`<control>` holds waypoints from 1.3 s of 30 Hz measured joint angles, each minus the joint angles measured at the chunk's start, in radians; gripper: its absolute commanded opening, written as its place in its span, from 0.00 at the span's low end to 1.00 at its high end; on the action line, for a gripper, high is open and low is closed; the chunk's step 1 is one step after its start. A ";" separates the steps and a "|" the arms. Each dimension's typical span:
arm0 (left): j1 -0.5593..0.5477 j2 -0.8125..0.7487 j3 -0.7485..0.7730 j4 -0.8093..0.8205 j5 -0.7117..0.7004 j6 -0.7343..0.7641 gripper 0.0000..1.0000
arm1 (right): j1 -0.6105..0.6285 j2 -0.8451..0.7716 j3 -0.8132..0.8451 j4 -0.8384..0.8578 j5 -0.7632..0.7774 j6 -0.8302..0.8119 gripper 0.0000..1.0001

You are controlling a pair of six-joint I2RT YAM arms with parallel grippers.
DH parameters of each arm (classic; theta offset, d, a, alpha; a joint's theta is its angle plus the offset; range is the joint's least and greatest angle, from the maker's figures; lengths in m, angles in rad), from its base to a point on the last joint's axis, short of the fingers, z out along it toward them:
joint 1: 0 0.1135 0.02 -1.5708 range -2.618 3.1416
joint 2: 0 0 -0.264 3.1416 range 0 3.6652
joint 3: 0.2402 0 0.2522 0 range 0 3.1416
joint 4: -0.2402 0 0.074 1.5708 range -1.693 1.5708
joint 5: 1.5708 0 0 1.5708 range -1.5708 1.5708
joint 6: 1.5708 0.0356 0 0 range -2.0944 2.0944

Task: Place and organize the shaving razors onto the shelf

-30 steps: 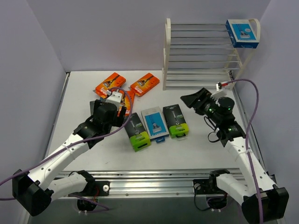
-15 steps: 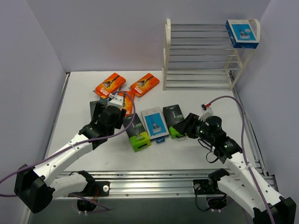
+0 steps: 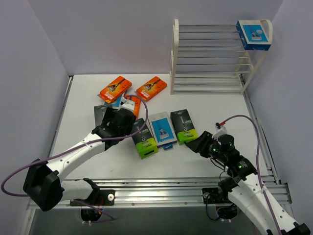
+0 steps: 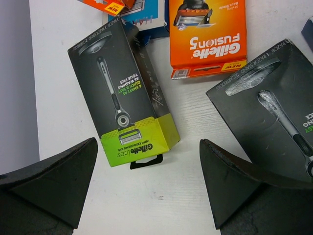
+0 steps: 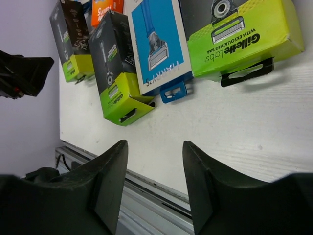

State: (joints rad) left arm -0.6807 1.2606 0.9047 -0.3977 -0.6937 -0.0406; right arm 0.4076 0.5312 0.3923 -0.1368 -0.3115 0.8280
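My left jaws hung spread and empty above a black-and-lime Gillette Labs pack (image 4: 122,98), centre-left, poised, I judged, to take it. My right jaws, parted and empty, faced a second lime-ended pack (image 5: 239,29). One blue pack (image 3: 254,34) sat on the shelf (image 3: 174,54), top tier, upper right.

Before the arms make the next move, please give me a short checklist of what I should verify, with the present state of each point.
1. Left hand open: ok, its jaws stand wide apart.
2. A pack in front of the left hand: ok, a black pack with lime end lies flat just ahead of it.
3. Right hand empty: ok, nothing sits between its jaws.
4. Right hand's target: cannot tell; the blue-and-white pack and another black pack both lie ahead of it.
5. Room on the shelf: ok, only one blue pack sits on it, at the right end of the top tier.
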 measured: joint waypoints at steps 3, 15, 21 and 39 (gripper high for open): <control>0.000 -0.005 0.008 -0.003 0.014 -0.005 0.94 | 0.006 0.004 -0.043 0.063 0.000 0.043 0.36; 0.000 -0.148 0.030 -0.014 0.141 -0.063 0.94 | 0.289 0.323 -0.096 0.342 0.206 0.226 0.39; 0.000 -0.219 0.034 -0.026 0.186 -0.089 0.94 | 0.414 0.456 -0.083 0.391 0.375 0.344 0.39; -0.014 -0.331 0.042 -0.037 0.262 -0.137 0.94 | 0.596 0.774 -0.014 0.544 0.659 0.678 0.40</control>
State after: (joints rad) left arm -0.6952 0.9298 0.9470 -0.4351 -0.4316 -0.1780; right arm 1.0035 1.3052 0.3786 0.4068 0.3473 1.5055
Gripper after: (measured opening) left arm 0.941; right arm 0.388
